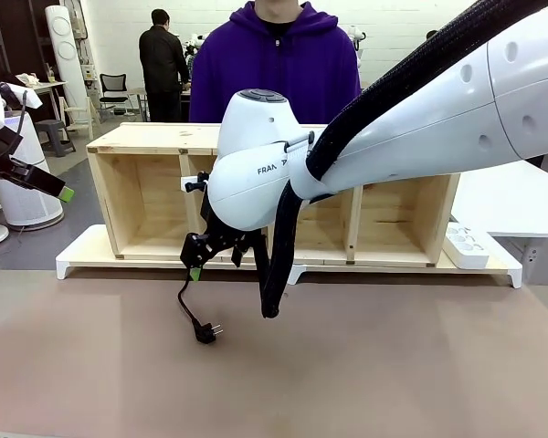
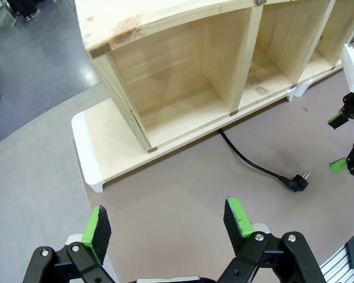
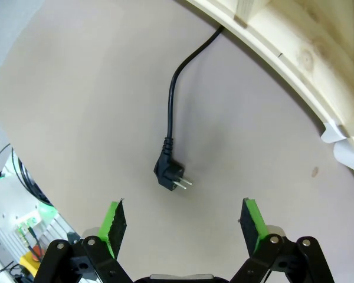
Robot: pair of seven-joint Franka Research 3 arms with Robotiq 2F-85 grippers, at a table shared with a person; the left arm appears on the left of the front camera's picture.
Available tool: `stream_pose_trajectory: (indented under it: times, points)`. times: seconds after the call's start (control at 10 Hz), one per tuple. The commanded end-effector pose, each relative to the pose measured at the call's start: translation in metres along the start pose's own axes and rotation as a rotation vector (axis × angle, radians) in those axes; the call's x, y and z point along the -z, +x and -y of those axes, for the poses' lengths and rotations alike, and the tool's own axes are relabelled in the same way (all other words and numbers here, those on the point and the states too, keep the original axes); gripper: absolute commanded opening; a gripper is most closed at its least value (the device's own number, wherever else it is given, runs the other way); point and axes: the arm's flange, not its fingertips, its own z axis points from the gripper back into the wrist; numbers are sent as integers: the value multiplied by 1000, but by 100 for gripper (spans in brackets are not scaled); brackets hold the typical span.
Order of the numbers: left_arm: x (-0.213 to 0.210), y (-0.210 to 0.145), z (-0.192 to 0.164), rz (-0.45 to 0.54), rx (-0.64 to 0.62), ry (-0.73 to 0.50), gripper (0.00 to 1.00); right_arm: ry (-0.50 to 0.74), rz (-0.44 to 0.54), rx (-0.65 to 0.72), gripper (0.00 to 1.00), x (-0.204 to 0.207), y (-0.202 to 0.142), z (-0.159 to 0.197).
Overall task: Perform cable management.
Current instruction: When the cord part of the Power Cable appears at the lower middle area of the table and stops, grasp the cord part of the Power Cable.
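the right gripper [image 3: 186,218] hung with its green-padded fingers spread wide and nothing between them, above a brown table top [image 1: 393,365] where the cable [image 3: 172,94] lay loose. the thin black cord came out from under the white base [image 1: 80,257] of a wooden shelf [image 1: 151,137], curved across the bare surface and ended in a round black plug [image 3: 167,175], whose two metal pins pointed away from the cord. in the right wrist view the plug lay just ahead of the parted fingers and apart from both pads.

the white right arm reached across the middle of the table in front of the shelf, its thick braided hose drooping beside the gripper. the left gripper [image 2: 168,227] was held off to the robot's left, clear of the shelf's end, its jaws likewise released and holding nothing; in its view the cable ran out from under the shelf base near the divider between the first two compartments.

a person [image 1: 274,64] in a purple hooded top stood behind the shelf at the far side. a white power strip [image 1: 466,245] rested on the base at the shelf's right end.
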Motion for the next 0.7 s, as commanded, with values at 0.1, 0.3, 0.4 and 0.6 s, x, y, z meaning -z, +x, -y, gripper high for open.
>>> stream_pose_trajectory:
  times: [0.1,0.3,0.4,0.6]
  points:
    - [1,0,-1,8,-9,-1,100,3,2,21,100,-1,0,-3]
    - [1,0,-1,8,-9,-1,100,0,0,0,100,0,0,0]
    - [1,0,-1,8,-9,-1,100,30,-59,-24,100,19,11,4]
    - [1,0,-1,8,-9,-1,100,54,-110,-49,100,46,23,1]
